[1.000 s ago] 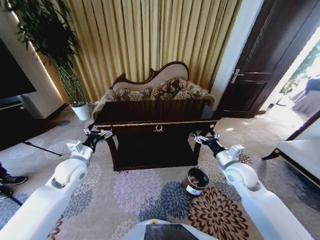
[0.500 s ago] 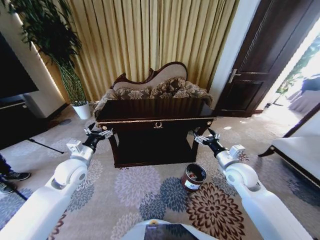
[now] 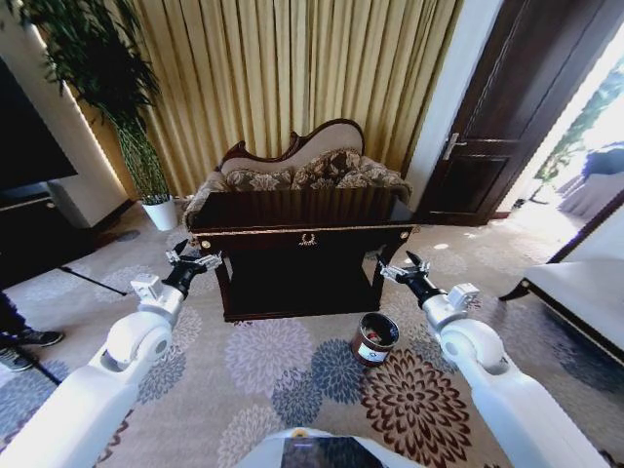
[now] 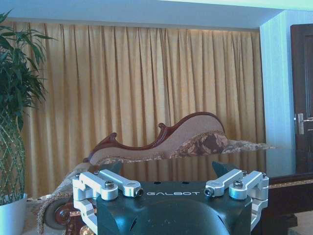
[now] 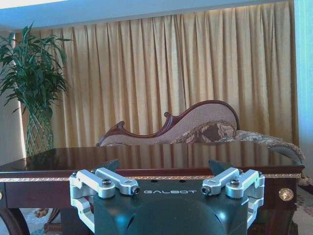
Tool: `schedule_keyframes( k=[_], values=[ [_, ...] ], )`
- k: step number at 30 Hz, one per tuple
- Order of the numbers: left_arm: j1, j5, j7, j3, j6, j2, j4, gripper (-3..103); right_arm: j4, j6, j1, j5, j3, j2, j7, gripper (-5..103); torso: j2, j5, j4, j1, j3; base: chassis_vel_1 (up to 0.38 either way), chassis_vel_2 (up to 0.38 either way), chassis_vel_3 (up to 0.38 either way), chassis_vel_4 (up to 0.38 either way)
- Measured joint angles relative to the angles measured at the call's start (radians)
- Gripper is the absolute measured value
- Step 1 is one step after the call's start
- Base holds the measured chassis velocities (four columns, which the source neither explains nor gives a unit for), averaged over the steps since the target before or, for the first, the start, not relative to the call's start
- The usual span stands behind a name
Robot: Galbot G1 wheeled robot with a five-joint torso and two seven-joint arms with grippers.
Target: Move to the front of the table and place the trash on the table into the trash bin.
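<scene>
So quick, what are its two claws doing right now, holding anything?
Left gripper: open, holding nothing, raised before the table.
Right gripper: open, holding nothing, also before it.

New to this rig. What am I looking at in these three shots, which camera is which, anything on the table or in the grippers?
It is a wheeled robot with two white arms. The head view looks down from the robot's head: the left gripper and right gripper are held out in front, both open and holding nothing. Ahead stands the dark wooden table with gold trim, and the small round trash bin sits on the carpet near its front right leg.

The other two pictures come from cameras on each wrist, looking past that arm's own gripper toward the table, a chaise longue and gold curtains.

The glossy tabletop shows no trash I can make out from these angles.
</scene>
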State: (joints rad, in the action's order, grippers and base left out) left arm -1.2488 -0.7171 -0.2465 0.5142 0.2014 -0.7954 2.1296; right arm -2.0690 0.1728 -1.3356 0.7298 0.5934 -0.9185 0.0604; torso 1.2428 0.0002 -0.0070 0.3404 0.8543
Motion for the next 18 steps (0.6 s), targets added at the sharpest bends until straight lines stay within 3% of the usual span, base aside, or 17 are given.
schedule_keyframes(
  k=[18],
  values=[
    [-0.011,0.002,0.011,0.006,-0.01,-0.005,0.001,100,-0.001,-0.001,-0.002,-0.003,0.001,0.0,-0.001,100,0.0,0.0,0.0,0.0,0.0,0.083,-0.088,-0.085,0.089]
  ],
)
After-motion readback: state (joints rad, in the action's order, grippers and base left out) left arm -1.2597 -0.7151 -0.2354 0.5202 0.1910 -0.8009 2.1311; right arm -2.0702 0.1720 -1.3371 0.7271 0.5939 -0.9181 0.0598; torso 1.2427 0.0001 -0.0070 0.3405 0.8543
